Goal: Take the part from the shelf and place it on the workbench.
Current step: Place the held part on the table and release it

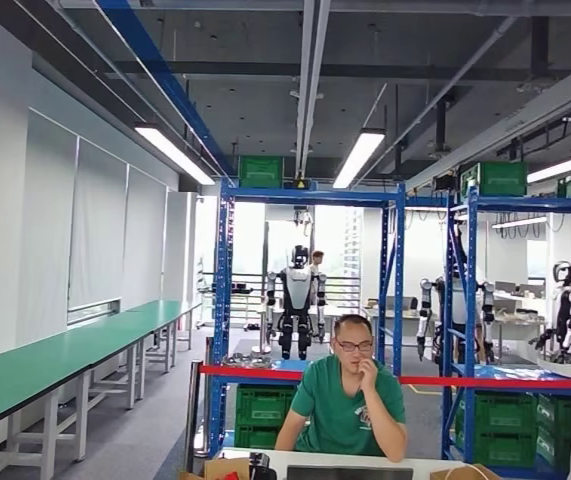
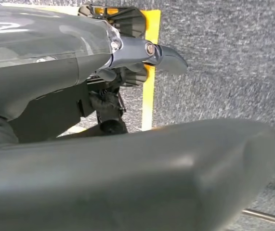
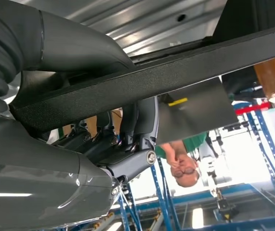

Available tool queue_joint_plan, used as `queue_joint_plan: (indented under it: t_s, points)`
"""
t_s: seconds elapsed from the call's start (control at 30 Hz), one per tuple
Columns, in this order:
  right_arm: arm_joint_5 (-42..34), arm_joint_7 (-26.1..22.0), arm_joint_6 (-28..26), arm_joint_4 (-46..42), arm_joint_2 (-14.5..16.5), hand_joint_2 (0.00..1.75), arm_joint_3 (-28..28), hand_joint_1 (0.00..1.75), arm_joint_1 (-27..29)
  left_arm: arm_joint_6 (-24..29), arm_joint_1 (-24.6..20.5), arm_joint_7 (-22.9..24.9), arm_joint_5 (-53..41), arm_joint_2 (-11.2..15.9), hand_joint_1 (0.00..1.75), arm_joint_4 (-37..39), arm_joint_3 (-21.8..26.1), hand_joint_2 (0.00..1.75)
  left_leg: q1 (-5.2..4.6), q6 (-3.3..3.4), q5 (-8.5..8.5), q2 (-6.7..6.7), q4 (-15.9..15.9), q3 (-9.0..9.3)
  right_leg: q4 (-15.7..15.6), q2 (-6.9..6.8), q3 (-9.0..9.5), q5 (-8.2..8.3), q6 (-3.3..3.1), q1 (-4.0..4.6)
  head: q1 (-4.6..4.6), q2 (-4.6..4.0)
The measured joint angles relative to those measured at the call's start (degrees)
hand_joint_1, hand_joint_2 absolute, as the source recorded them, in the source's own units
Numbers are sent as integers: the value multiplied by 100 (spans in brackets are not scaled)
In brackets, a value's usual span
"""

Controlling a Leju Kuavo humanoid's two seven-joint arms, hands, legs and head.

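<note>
Shelving: blue steel shelf (image 1: 225,300) stands straight ahead in the head view, green crates (image 1: 263,408) on its lowest level, red tape (image 1: 433,381) stretched across the front.
Person: someone in a green shirt (image 1: 348,405) sits at a white counter (image 1: 418,466) between camera and shelf, one hand raised to the chin.
Left hand (image 2: 136,53): hangs over grey carpet (image 2: 219,62) and a yellow floor strip (image 2: 148,96); fingers straight, holding nothing.
Right hand (image 3: 128,144): fingers lie against a dark flat panel (image 3: 187,67); whether they grip it I cannot tell.
Part: I cannot pick it out anywhere.
</note>
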Motion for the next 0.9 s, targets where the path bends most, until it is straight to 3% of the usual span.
queue_joint_plan:
  t_s: [0.1,0.17,0.23,0.3,0.33,0.4,0.47,0.53,0.63,0.77,0.8,0.83,0.9]
  points:
    - [7,-1,5,10,0,175,-2,175,-4,-4,6,-5,-3,-8,0,0,-4,175,26,-84,-52,7,18,-8,-62,-5,6,33,-138,23,2,-1]
    - [8,-2,5,9,-1,175,-4,175,-11,-1,2,-7,-3,-10,0,0,-6,175,19,-87,-309,14,399,-173,-103,-18,25,54,-230,26,3,-1]
    - [10,-4,5,16,0,87,-1,87,-5,4,12,-8,-3,-10,0,0,-8,175,-10,-69,-641,15,1110,-495,-105,-25,27,51,-283,53,4,-1]
    - [9,-5,5,31,2,0,1,0,9,8,26,-8,-5,-8,0,0,-8,175,-33,-52,-706,15,1492,-679,-102,-20,31,49,-298,77,4,-1]
    - [9,-6,5,36,2,0,1,0,13,8,28,-9,-9,-7,0,0,-8,175,-41,-38,-592,15,1398,-640,-99,-15,35,47,-298,85,4,-1]
    - [7,-7,5,39,2,0,-2,0,11,9,22,-11,-18,-6,0,0,-8,175,-54,7,-214,15,754,-348,-80,-4,41,31,-287,95,4,-1]
    - [5,-9,5,40,-2,0,-6,0,5,10,11,-13,-18,-6,0,0,-8,87,-66,36,-13,13,194,-99,-26,9,10,7,-250,116,3,-1]
    - [4,-14,5,40,-6,0,-8,0,8,11,12,-10,-7,-6,0,0,-8,0,-86,49,-11,9,50,-46,4,17,-26,6,-205,124,3,-1]
    - [2,-16,5,38,-16,0,-25,0,8,8,12,-7,17,-9,0,0,-8,0,-63,104,18,11,25,-33,144,7,-82,-113,-127,101,4,-1]
    - [-1,-16,7,42,-26,0,-45,0,35,5,10,-1,23,-9,0,0,-7,0,-44,129,24,20,17,-17,1382,-9,-620,-699,-12,34,3,-1]
    - [-1,-16,8,45,-26,0,-45,0,53,5,12,1,24,-8,0,0,-6,0,-44,129,23,19,17,-15,1528,-10,-688,-707,6,16,3,-1]
    - [-1,-16,8,46,-27,0,-46,0,65,5,12,4,24,-7,0,0,-4,0,-42,127,22,17,17,-12,1455,-11,-654,-612,20,0,3,-1]
    - [-1,-16,8,40,-28,0,-50,0,67,3,10,8,25,-8,0,0,-3,0,-35,114,14,13,17,6,770,-12,-326,-242,38,-20,3,-1]
